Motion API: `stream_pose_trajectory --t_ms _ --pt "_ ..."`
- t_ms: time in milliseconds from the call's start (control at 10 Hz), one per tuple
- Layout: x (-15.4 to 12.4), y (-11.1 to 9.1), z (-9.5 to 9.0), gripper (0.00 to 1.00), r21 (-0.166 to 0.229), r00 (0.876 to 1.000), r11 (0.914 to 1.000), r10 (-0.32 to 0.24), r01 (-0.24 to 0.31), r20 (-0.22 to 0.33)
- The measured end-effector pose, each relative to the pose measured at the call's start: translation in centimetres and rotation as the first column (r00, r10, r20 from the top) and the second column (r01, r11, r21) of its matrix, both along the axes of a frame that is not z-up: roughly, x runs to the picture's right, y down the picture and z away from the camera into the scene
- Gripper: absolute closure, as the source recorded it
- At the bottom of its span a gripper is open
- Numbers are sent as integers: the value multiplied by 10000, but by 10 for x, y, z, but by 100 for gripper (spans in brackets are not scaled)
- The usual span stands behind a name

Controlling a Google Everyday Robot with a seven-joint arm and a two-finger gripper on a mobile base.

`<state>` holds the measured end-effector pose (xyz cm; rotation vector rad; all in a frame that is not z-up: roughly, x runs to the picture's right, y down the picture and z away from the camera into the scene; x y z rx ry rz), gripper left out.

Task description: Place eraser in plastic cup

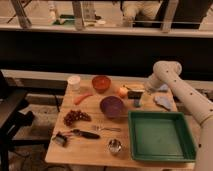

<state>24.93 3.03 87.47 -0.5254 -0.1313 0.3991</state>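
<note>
A: Item one, the small near-black rectangular eraser (134, 94): it sits at the far right of the wooden worktop (90, 150), just beside the orange round fruit (123, 91), near the tip of the claw (142, 93). The claw is open and clear of the eraser, though whether the block is resting on the wood I cannot tell.

B: Item two, the short blue plastic cup (137, 103): just in front of the eraser, between the purple bowl (111, 105) and the green rectangular tray (160, 136).

A: Hazards, as I judge them. The cup's mouth is small (barely wider than the block), so a release slightly off centre would leave the eraser on the rim or bounce it onto the worktop.

B: Also, the cup looks light; a low approach could nudge or tip it toward the tray. A loose pinch could drop the block early.
</note>
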Motion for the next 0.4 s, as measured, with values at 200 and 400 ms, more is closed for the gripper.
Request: stream_pose_trajectory --t_ms 200,400 --pt "20 4 -4 22 -58 9999 9999 92 -93 -77" --pt "20 6 -6 22 -101 9999 9999 87 -88 -70"
